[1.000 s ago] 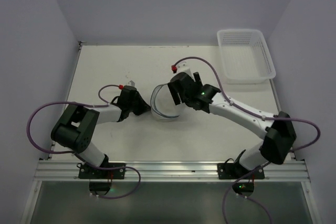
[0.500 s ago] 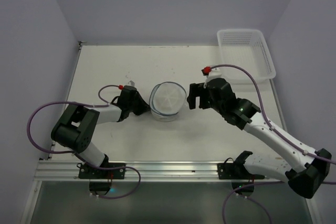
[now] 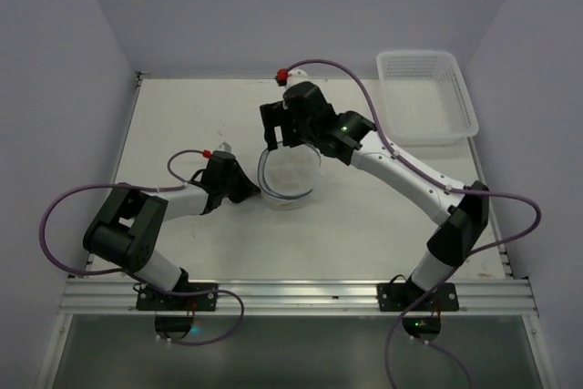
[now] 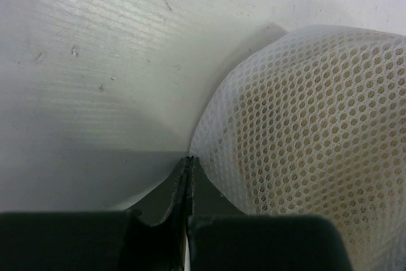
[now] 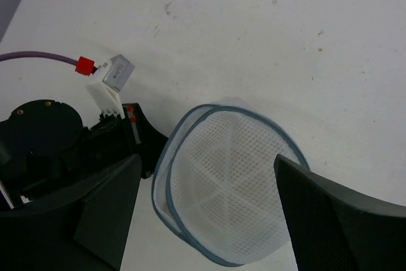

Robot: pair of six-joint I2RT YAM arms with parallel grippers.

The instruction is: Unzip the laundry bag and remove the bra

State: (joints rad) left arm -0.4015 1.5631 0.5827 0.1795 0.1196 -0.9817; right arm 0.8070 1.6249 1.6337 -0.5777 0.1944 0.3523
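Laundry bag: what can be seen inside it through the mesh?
Through the white mesh of the laundry bag, the left wrist view shows only a pale tan colour inside. The mesh blurs its shape, so what it is cannot be told. From above, only white mesh shows.

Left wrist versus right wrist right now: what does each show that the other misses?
Only the left wrist: mesh of the laundry bag pinched in the shut left gripper, something tan inside. Only the right wrist: the right gripper open over the bag, the dark hoop rims, a purple cable. Both: bag, left gripper, white table.
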